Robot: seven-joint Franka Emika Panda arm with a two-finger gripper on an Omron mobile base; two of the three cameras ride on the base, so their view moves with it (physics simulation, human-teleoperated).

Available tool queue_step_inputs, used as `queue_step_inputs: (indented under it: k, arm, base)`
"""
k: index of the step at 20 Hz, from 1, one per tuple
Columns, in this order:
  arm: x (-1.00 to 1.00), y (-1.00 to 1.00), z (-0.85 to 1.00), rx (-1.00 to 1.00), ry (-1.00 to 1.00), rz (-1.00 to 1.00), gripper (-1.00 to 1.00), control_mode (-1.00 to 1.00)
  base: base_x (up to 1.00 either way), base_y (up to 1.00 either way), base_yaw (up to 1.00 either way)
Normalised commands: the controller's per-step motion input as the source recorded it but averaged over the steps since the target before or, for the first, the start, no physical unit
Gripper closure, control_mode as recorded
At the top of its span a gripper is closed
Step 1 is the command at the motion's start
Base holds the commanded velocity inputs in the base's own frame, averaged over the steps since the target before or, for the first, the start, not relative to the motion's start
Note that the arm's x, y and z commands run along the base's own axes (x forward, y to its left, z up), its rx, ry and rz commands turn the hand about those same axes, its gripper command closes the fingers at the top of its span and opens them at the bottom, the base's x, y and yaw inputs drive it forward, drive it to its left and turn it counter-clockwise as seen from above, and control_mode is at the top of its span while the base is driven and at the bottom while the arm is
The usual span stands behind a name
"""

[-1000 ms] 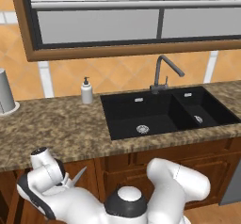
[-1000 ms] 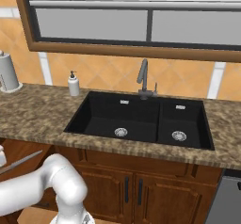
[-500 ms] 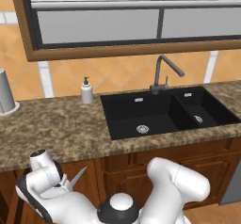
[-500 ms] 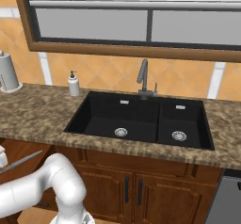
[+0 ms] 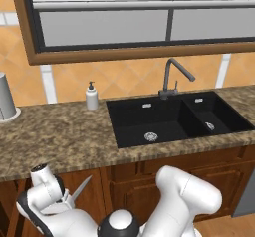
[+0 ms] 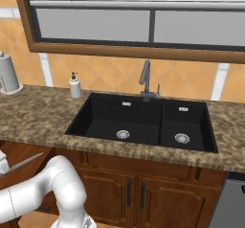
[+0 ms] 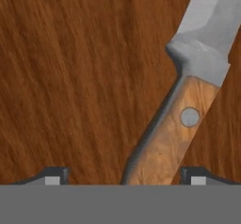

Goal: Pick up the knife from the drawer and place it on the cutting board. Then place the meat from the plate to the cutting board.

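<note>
The knife (image 7: 188, 96) lies on the drawer (image 7: 75, 77) floor, its wooden handle running from 6 o'clock up to the blade at 1 o'clock. The gripper (image 7: 124, 178) sits low over the handle — jaws spread wide either side, nothing clamped between them.

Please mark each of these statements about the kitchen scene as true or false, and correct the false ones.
1. The knife with a wooden riveted handle and grey blade lies on the reddish-brown wooden drawer floor. True.
2. The two dark fingertips of the gripper stand on either side of the knife handle. True.
3. The black double sink is full of dishes. False: both basins hold only their drains.
4. The white soap dispenser bottle stands to the right of the faucet. False: it stands to the left of the grey faucet, on the speckled stone counter.
</note>
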Motion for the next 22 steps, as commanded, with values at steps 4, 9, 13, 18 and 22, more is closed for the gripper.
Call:
queue_step_inputs:
  k: [4, 9, 13, 18, 22]
  arm:
    - [0.17, 0.01, -0.08, 0.00, 0.00, 0.00, -1.00, -1.00]
    - [-0.01, 0.00, -0.23, 0.00, 0.00, 0.00, -1.00, -1.00]
    - [-0.01, 0.00, -0.12, 0.00, 0.01, 0.00, -1.00, -1.00]
    - [0.00, 0.00, -0.08, 0.00, 0.00, 0.00, 1.00, -1.00]
    - [0.00, 0.00, -0.04, 0.00, 0.01, 0.00, 1.00, -1.00]
  base:
    - [0.00, 0.00, 0.00]
    - [0.00, 0.00, 0.00]
    - [0.00, 0.00, 0.00]
    - [0.00, 0.00, 0.00]
    - [0.00, 0.00, 0.00]
